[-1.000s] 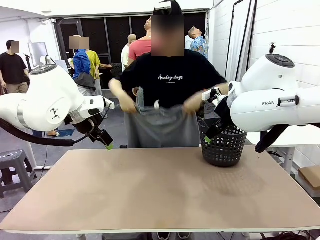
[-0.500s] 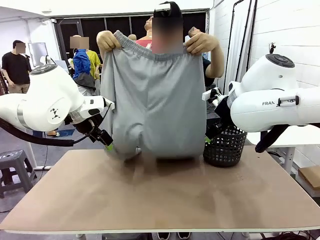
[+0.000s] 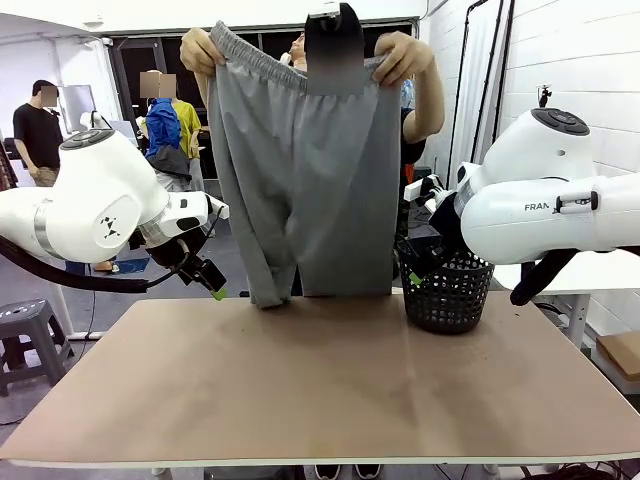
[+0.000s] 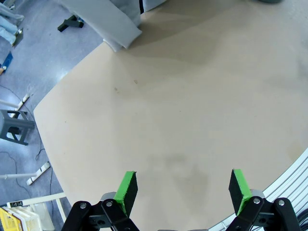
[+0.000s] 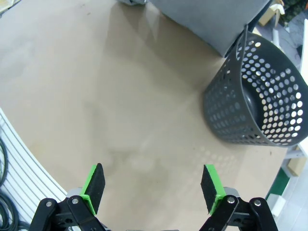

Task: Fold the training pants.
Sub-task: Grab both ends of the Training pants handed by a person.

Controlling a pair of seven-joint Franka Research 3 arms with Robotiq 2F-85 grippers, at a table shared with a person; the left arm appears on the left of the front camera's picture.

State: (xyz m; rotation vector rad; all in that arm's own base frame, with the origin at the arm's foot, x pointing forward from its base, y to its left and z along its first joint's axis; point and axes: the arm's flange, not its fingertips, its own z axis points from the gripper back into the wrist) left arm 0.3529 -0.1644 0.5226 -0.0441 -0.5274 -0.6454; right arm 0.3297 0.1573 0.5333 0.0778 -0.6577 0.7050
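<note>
- The desk (image 3: 320, 390) — a wide tan top — spans the front view, with a person standing at its far side.
- The training pants (image 3: 300, 160), light grey, hang full length in the air over the desk's far edge. The 2 leg hems reach down to about that edge; whether they touch it I cannot tell.
- A black mesh basket (image 3: 447, 290) stands on the desk's far right corner, just beside the hanging pants.
- The left end effector (image 4: 183, 185) hovers above the desk's left part, its green pads spread wide with nothing between them, near the left leg hem.
- The right end effector (image 5: 154, 185) is likewise wide open and empty — above the desk, near the basket.
- The person's 2 hands (image 3: 200, 48) pinch the ribbed waistband at its corners, held up high.
</note>
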